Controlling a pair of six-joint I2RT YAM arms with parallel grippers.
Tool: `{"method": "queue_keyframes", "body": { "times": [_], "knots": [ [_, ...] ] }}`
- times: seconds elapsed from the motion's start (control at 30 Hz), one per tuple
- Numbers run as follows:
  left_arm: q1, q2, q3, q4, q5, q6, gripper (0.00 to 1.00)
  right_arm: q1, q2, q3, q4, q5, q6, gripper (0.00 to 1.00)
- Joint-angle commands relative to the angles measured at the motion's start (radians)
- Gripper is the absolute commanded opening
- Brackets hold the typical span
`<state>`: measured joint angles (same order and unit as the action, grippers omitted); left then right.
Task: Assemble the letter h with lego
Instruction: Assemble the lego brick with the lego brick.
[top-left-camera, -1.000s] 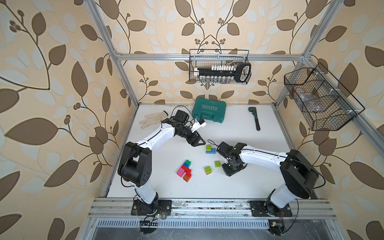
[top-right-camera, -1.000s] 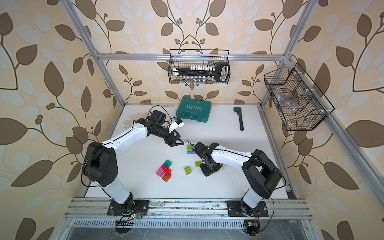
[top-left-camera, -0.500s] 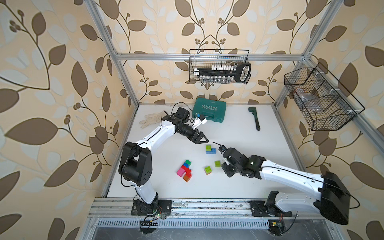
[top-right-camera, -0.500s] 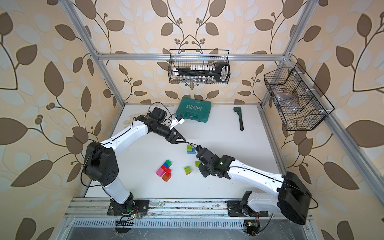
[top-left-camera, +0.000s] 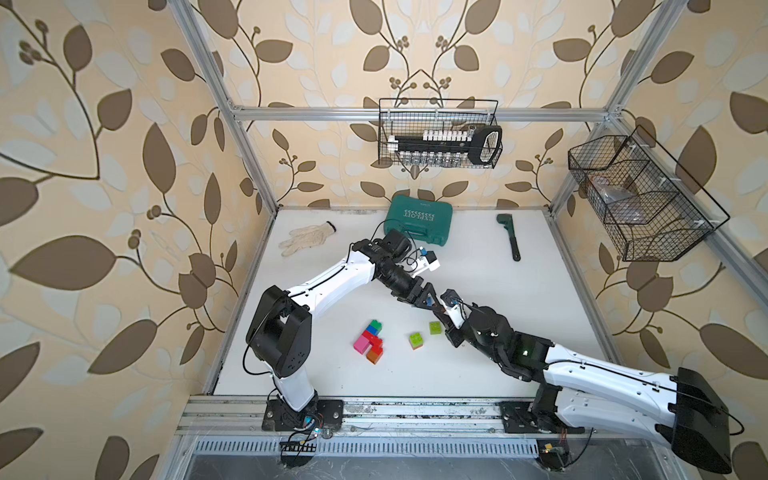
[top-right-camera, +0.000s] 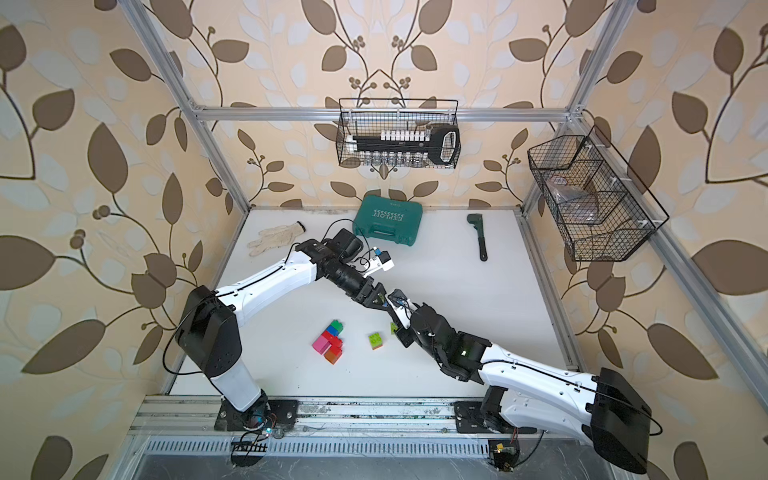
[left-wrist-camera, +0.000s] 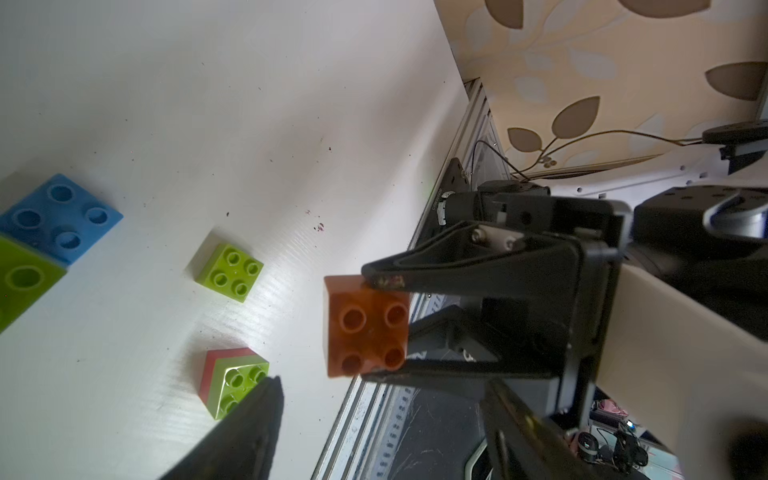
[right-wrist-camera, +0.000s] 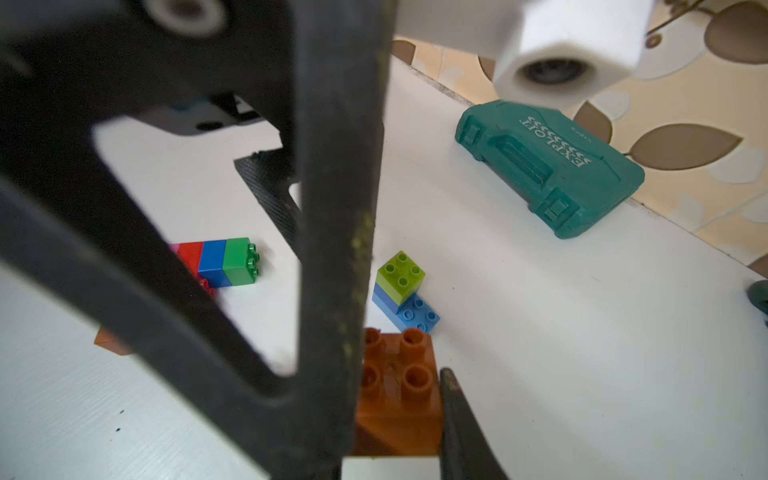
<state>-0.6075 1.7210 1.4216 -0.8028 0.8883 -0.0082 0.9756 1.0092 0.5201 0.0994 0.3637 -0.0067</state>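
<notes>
Midway across the desk (top-left-camera: 519, 291), the two arms meet almost tip to tip. The right tool (left-wrist-camera: 376, 328) pinches an orange square brick (right-wrist-camera: 399, 399) by two opposite sides, with the brick's four studs turned toward the left arm. The left tool (top-left-camera: 432, 302) has its fingers spread with nothing between them, and its tips are just beside the held brick.

Close below this meeting point, a lime square brick (right-wrist-camera: 401, 272) sits on one end of a longer blue brick (right-wrist-camera: 417, 318). Both wrist views show this pair, but in both top views the arms cover it.

Nearer the front edge stands a lone lime brick (top-left-camera: 435, 327). Just to its left is a small stack (top-left-camera: 416, 340), lime on a reddish brick. Farther left lies a joined cluster (top-left-camera: 370, 341) of green, blue, red, pink and orange bricks, well apart from both tools.

Along the far edge a teal case (top-left-camera: 417, 218) lies flat, with a white glove (top-left-camera: 305, 240) to its left and a dark green wrench (top-left-camera: 510, 237) to its right.
</notes>
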Motion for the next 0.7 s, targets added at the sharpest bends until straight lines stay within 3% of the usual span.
{"method": "queue_keyframes", "body": {
  "times": [0.0, 0.37, 0.67],
  "knots": [
    [-0.009, 0.025, 0.050, -0.026, -0.016, -0.050, 0.76, 0.007, 0.004, 0.007, 0.089, 0.032, -0.041, 0.27],
    [-0.027, 0.047, 0.086, -0.026, -0.079, -0.047, 0.60, 0.032, 0.012, 0.028, 0.081, -0.044, -0.070, 0.27],
    [-0.086, 0.048, 0.116, -0.088, -0.074, 0.053, 0.29, 0.033, 0.000, 0.018, 0.079, 0.031, -0.059, 0.27]
  ]
}}
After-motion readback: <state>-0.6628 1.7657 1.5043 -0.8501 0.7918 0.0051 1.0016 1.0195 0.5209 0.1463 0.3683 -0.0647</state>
